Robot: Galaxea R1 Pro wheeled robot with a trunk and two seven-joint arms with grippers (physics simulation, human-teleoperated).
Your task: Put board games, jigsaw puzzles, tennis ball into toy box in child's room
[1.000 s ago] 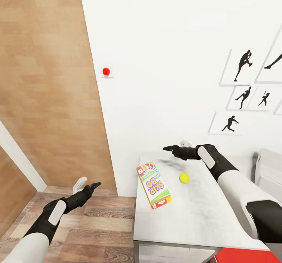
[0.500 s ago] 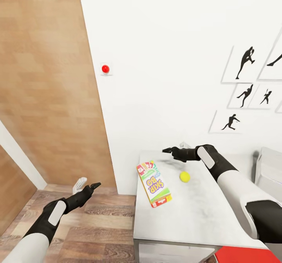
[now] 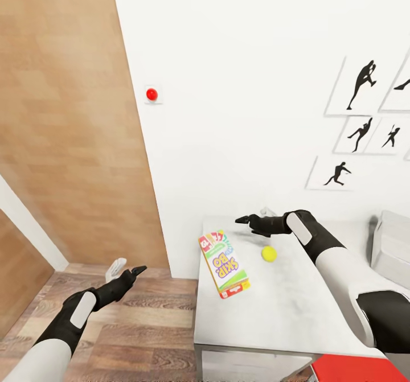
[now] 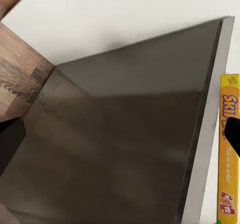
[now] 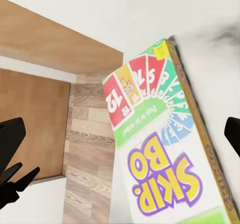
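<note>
Right tool point(image 3: 246, 220) spread wide and empty, hovering above the far left part of the white desk point(image 3: 273, 313), fingers pointing toward the desk's left edge. Just below and left of it, the Skip-Bo board game point(image 3: 223, 264) lying flat at the desk's left edge, one corner slightly overhanging. Tennis ball point(image 3: 269, 253) resting just right of the game, near the tool but apart from it. Left tool point(image 3: 130, 269) open and empty, held low over the wood floor point(image 3: 142, 325), left of the desk.
</note>
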